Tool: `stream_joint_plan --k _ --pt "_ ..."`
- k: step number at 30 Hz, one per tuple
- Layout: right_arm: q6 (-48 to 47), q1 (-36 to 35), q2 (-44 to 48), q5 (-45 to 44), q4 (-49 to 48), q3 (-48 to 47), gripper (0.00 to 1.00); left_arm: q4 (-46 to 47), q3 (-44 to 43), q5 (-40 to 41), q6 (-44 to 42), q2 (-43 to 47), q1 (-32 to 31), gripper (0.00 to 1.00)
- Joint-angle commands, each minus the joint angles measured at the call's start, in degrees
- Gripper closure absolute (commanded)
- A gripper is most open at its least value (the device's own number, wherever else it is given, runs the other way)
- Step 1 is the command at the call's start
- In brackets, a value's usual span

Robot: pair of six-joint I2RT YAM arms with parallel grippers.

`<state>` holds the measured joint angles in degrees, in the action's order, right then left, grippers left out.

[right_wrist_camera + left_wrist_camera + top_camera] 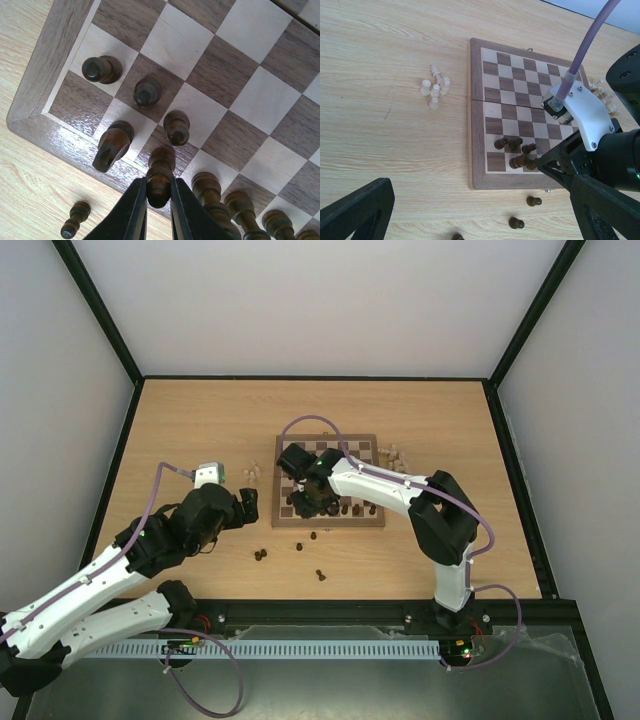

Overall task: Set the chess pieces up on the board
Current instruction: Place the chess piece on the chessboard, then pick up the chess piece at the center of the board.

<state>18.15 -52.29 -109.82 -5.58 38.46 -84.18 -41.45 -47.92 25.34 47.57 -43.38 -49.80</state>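
The right pincer (158, 195) is clenched on the head of a dark-brown turned wooden chess piece (161, 167). The piece stands upright among other dark pieces (176, 127) in the edge row of the square, brown-framed wooden chessboard (40, 95), near one corner. The left pincer (252, 508) hangs released, holding nothing, over the light wood desk (200, 420) just left of the board. Pale beige pieces (435, 89) cluster on the desk beside the board's left and right (395, 454) edges, and several dark pieces (534, 201) sit on the desk near its front edge.
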Motion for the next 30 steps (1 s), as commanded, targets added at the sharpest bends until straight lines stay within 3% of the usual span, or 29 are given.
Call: stream_joint_plan --k 1,20,25,30 --pt "-0.14 0.02 0.49 0.35 1.53 1.15 0.86 0.31 0.62 0.23 -0.46 -0.04 0.31 0.01" --pt "0.06 0.08 6.88 -2.71 4.07 -2.59 0.70 0.64 0.02 0.01 -0.64 -0.67 0.54 0.01" --pt "1.71 0.08 15.00 -3.96 1.62 -0.42 0.57 0.80 -0.41 0.06 -0.97 -1.54 0.58 0.01" --pt "3.20 0.07 24.96 -2.68 -1.82 5.58 0.34 0.52 -0.61 -0.21 -1.07 -1.77 0.54 0.01"
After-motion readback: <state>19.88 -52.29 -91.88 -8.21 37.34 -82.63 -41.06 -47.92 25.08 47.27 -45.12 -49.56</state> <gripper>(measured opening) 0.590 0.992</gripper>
